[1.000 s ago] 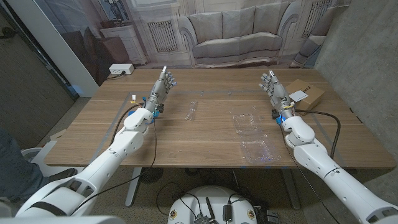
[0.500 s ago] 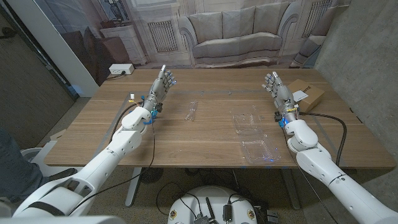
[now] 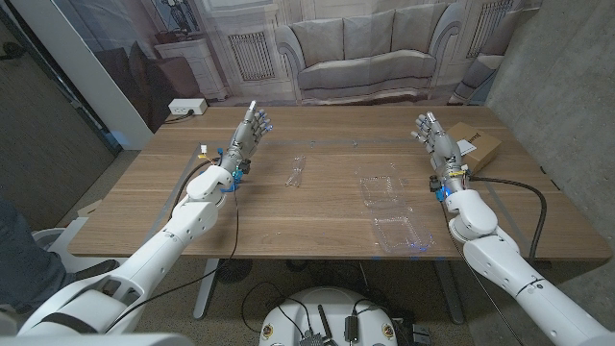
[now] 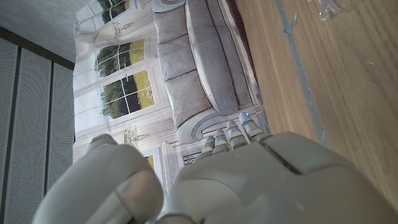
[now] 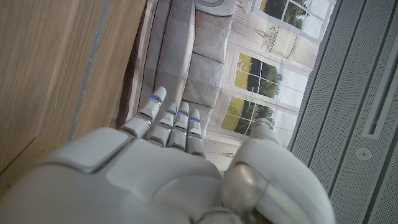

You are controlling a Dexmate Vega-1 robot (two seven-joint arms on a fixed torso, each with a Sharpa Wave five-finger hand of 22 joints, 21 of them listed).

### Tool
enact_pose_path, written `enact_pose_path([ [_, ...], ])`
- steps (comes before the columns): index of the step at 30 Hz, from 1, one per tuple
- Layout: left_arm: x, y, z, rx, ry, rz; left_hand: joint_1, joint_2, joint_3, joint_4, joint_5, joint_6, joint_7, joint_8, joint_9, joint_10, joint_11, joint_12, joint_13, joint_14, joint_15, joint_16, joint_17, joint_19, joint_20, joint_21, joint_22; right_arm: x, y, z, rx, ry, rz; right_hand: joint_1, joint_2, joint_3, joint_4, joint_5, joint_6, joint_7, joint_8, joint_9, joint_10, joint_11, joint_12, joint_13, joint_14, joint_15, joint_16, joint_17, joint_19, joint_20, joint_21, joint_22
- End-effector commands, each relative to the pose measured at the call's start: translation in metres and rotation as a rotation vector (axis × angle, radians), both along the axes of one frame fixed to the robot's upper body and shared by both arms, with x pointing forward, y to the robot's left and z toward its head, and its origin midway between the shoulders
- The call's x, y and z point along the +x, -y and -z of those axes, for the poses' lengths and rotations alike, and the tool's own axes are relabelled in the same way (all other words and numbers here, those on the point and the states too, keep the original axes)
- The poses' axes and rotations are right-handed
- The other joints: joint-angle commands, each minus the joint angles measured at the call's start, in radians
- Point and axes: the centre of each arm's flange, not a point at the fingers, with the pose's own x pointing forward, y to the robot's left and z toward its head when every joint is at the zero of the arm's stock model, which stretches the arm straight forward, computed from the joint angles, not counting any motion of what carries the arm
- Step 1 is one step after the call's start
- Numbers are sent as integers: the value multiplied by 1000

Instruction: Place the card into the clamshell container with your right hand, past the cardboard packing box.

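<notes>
The clamshell container (image 3: 390,209) is seen lying opened out on the wooden table (image 3: 317,216), both clear halves flat, and it serves here as the landmark. Beyond it and to its right, near the table's far right corner, the cardboard packing box (image 3: 475,144) is found. The right hand (image 3: 434,139) is held raised between the container and the box, close beside the box, with its fingers (image 5: 168,116) extended and parted and nothing gripped. To the container's left, well apart from it, a small clear item (image 3: 297,169) is seen on the wood; it may be the card in a transparent sleeve, though this cannot be told for certain. Farther left of the container, the left hand (image 3: 252,129) is likewise held up, fingers (image 4: 239,127) straight, empty.
</notes>
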Motion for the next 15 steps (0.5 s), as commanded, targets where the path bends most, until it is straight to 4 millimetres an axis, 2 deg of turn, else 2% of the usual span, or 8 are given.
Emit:
enact_pose_path([
  [1,-1,1,1,-5,5,-3,7,2,-1,-3,4,5,1,6,3,3,2,10,3,6,-2,7,2,-5,-52,-6,5,-15,8,7,8,14,56,11,-1,2,-9,-3,8,-4,4,1,10,-5,3,1,18,-10,6,4,18,-68,5,3],
  [12,-3,2,-2,5,8,-4,10,3,-3,-5,3,9,-1,5,3,6,2,10,3,9,-2,7,2,0,-51,-11,6,-27,18,13,-4,13,118,19,1,5,-14,-5,14,-7,4,2,24,-9,6,1,30,-16,5,5,32,-74,6,3],
  [15,-4,3,-3,8,10,-11,11,3,-4,-6,2,12,-1,6,3,8,3,10,3,12,-2,7,2,6,-52,-12,6,-30,22,15,-1,16,132,24,3,7,-18,-5,20,-15,5,2,31,-24,7,1,37,-20,6,5,37,-76,5,4],
])
